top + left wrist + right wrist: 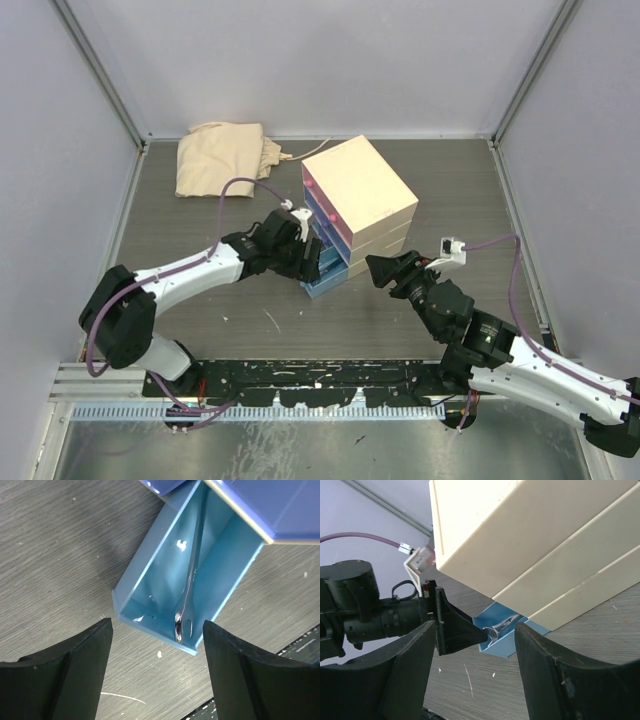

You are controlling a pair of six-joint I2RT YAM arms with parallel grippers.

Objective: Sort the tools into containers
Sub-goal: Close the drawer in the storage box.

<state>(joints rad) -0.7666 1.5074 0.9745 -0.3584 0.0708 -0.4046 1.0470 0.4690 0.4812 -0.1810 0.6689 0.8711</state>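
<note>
left wrist view: spanner lies lengthwise in the light-blue drawer, just below the left gripper, jaws apart, empty.

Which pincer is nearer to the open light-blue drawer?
Left. The left pincer hangs over the front end of the light-blue drawer, above the spanner inside; the right pincer sits off to its side, apart.

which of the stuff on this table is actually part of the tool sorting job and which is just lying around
Part of the job:
- cream chest
- its pulled-out light-blue drawer
- silver spanner lying in that drawer

Just lying about:
- crumpled beige cloth at the table's far left
</note>
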